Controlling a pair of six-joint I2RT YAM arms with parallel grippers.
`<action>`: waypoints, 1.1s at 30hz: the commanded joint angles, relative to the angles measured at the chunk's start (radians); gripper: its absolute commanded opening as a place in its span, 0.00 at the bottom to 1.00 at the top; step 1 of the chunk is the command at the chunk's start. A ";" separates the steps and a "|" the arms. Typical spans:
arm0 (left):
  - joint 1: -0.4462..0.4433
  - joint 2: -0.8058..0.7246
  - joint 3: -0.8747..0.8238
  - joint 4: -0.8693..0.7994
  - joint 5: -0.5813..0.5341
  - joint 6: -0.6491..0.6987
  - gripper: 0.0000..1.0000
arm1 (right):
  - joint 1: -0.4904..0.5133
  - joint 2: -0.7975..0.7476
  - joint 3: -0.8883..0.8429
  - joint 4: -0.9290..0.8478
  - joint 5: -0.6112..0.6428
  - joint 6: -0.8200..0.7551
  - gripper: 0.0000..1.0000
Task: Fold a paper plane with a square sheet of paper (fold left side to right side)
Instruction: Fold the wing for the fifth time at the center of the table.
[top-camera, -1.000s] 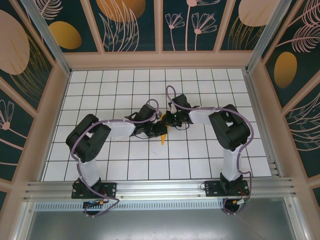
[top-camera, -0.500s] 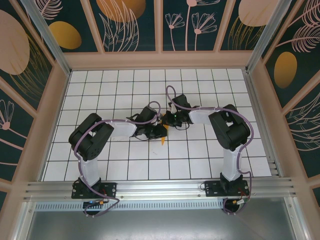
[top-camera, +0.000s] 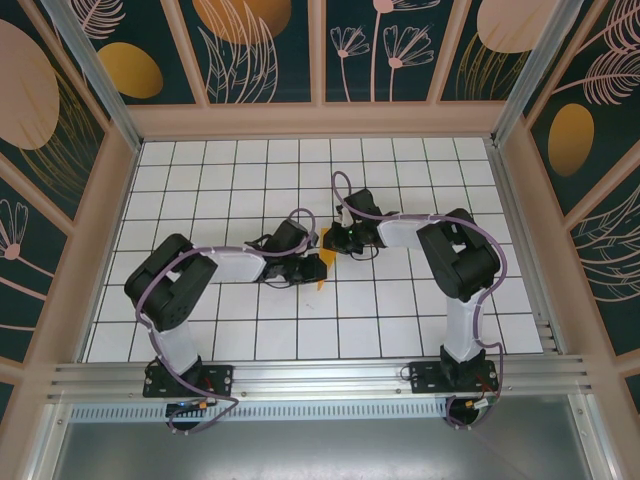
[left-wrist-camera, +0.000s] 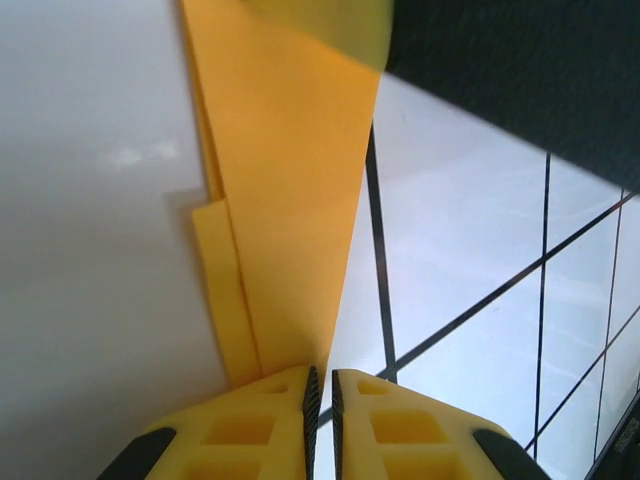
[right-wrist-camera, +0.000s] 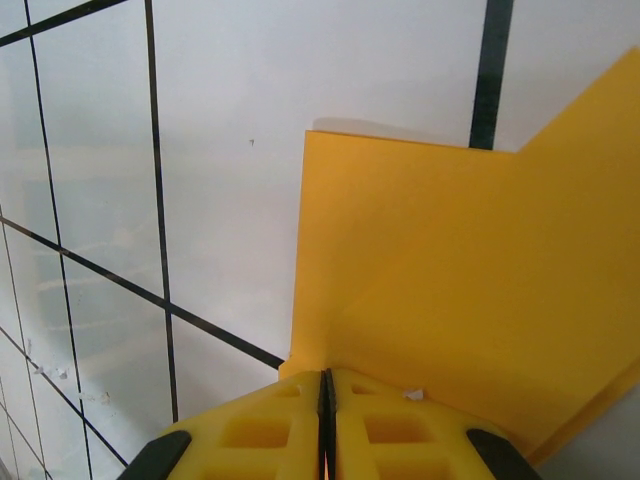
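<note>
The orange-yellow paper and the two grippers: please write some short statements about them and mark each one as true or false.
1. The left gripper is shut on the paper. True.
2. The right gripper stands wide open above the paper. False: its fingers are shut on the paper's edge.
3. The paper is a flat, unfolded square. False: it is folded, with layered edges.
4. Both grippers are near the middle of the white tiled table. True.
</note>
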 joint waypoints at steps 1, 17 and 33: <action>-0.015 -0.050 -0.012 -0.115 0.004 0.010 0.17 | -0.005 0.046 0.011 -0.033 0.044 0.001 0.13; -0.014 -0.092 0.037 -0.047 0.069 0.009 0.17 | -0.005 0.050 0.012 -0.038 0.044 0.003 0.13; -0.015 0.010 -0.022 -0.023 0.053 0.000 0.18 | -0.005 0.056 0.016 -0.055 0.059 -0.003 0.13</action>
